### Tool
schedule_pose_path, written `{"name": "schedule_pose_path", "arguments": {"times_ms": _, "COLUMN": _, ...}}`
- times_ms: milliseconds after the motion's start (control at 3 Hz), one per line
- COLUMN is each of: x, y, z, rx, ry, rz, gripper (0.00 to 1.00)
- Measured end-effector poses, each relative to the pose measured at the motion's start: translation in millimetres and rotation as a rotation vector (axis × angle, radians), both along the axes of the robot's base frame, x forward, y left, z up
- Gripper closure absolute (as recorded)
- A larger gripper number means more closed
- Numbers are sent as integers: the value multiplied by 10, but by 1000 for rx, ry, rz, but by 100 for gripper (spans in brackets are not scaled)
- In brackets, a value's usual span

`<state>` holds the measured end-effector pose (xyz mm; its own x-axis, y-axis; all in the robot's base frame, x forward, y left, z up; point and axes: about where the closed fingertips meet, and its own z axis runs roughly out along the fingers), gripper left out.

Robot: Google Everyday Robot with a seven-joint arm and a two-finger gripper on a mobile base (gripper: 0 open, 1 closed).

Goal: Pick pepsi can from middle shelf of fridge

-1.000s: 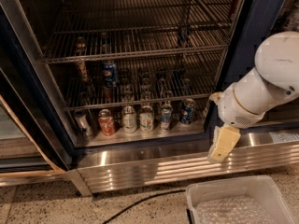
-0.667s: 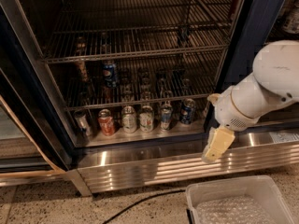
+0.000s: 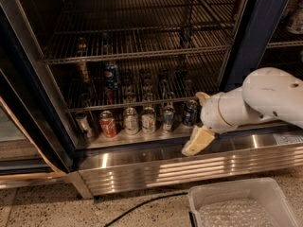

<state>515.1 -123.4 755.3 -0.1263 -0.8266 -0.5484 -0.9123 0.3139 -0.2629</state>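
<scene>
Blue pepsi can (image 3: 111, 74) stands near the back-left corner of the middle shelf (image 3: 142, 106) in the fridge (image 3: 265, 32); your gripper (image 3: 195, 122), cream fingers (image 3: 199, 142) spread and empty, hangs below its front-right edge, so you're likely on approach: raise, then reach left.

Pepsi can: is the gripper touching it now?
No, the pepsi can stands on the middle shelf, while the gripper is low right, before the steel base of the fridge.
</scene>
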Motion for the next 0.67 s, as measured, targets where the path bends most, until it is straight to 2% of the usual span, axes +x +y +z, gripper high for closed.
{"name": "schedule_pose_path", "arguments": {"times_ms": 333, "x": 252, "y": 196, "z": 7, "rx": 102, "ry": -74, "rz": 14, "gripper": 0}}
{"name": "schedule_pose_path", "arguments": {"times_ms": 667, "x": 485, "y": 345, "z": -82, "rx": 182, "ry": -64, "rz": 39, "gripper": 0}}
